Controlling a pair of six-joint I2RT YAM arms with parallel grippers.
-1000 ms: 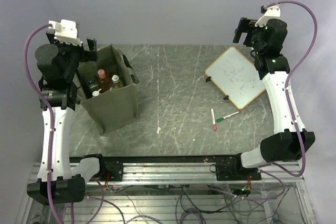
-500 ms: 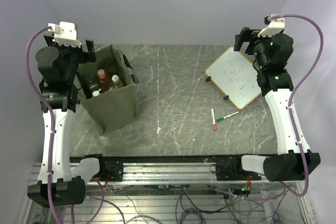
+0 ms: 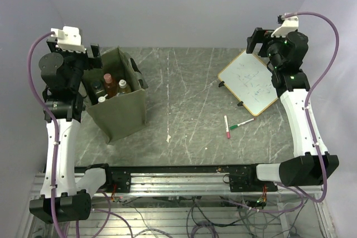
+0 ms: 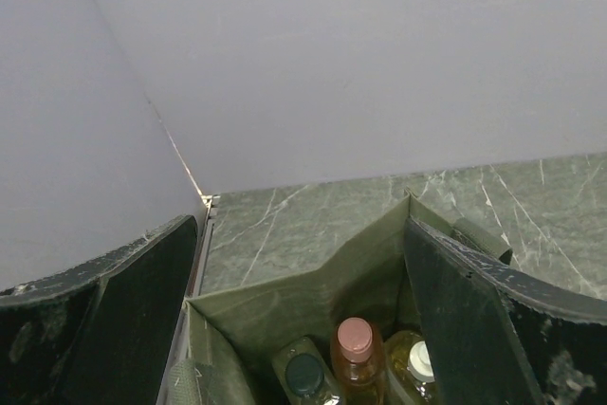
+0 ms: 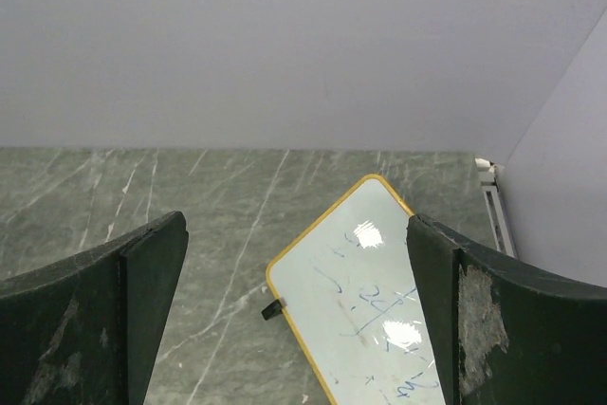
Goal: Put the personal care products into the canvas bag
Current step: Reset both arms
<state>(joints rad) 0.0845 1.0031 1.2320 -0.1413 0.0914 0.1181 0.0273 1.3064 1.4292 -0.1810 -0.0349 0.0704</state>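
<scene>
pincer on left [image 4: 299, 244] spread wide, empty, above canvas bag [image 4: 313, 293]

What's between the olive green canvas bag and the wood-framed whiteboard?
Between the olive canvas bag and white wood-framed whiteboard, only bare grey-green marbled tabletop, in the top view. The red marker pen and green marker pen lie nearer the near edge.

Overhead looks down; left wrist (raised) shares canvas bag [image 3: 120, 112].

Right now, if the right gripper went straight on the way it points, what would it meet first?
Probably the whiteboard lying on the table, straight ahead of the open right gripper. Depth is unclear, so it might reach bare table first.
</scene>
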